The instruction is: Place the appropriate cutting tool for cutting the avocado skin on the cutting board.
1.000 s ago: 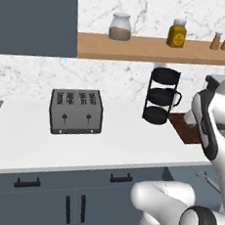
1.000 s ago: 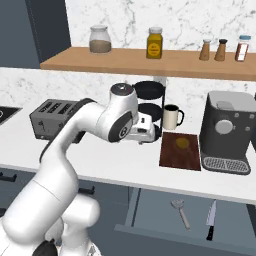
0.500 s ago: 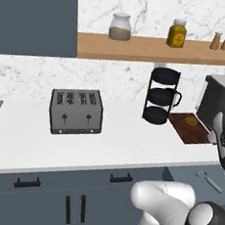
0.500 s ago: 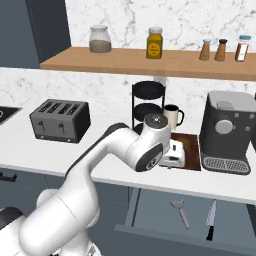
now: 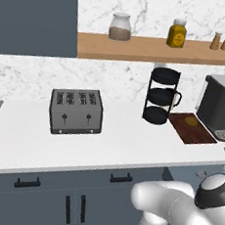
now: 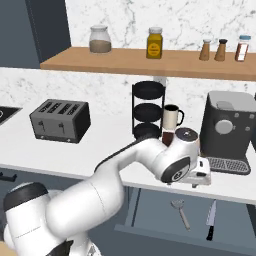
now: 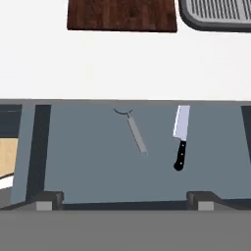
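Note:
An open drawer [image 7: 98, 166] under the counter edge holds a black-handled knife [image 7: 180, 138] and a grey metal peeler [image 7: 133, 133] to its left. The same knife [image 6: 211, 225] and peeler [image 6: 180, 213] lie below the counter in the right base view. My gripper [image 7: 125, 201] hangs above the drawer, fingers spread wide and nothing between them; its white hand [image 6: 200, 172] sits at the counter's front edge. The dark reddish-brown cutting board [image 5: 192, 129] lies beside the coffee machine with the small tan avocado [image 5: 191, 121] on it. The board's near end [image 7: 122, 14] lies beyond the drawer.
A coffee machine [image 5: 222, 106] stands right of the board, its drip tray [image 7: 215, 14] near the board's corner. A black tiered rack [image 5: 160, 96] with a mug and a toaster [image 5: 76, 111] stand to the left. A wooden shelf [image 5: 160, 48] carries jars above.
The arm has swung from in front of the black rack to the right and down to the counter's front edge, so the hand now looks into the open drawer. Knife, peeler, board and avocado have not moved.

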Motion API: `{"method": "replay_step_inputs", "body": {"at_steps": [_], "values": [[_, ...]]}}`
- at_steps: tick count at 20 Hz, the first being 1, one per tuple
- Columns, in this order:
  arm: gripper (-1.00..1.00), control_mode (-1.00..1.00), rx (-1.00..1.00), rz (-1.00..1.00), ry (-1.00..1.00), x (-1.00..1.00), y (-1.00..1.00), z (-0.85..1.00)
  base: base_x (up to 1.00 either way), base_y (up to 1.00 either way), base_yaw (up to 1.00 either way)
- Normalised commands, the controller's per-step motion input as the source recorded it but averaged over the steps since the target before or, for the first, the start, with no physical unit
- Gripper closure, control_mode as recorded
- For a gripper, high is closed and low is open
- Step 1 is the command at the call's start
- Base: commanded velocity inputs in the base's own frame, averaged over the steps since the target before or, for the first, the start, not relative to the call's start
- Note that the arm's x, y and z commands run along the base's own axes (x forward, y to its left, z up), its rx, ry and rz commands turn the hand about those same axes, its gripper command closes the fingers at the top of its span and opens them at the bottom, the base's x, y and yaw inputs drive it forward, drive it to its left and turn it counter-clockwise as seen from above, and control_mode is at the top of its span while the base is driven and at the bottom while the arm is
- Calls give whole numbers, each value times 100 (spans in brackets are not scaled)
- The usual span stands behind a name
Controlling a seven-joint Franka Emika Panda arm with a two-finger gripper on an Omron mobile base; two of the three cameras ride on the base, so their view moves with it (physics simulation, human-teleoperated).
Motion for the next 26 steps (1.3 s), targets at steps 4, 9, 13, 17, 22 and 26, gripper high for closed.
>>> {"method": "replay_step_inputs", "body": {"at_steps": [4,9,13,17,22,26], "values": [[-100,-100,3,2,0,-34,-44,-65,0,0,0],[-100,-100,0,1,0,-13,-6,-78,0,0,0],[-100,-100,-1,0,0,-6,0,-69,0,0,0],[-100,-100,0,0,1,-5,0,-49,0,0,0],[-100,-100,0,0,0,-9,-5,-53,0,0,0],[-100,-100,0,0,3,-20,-1,-47,0,0,0]]}}
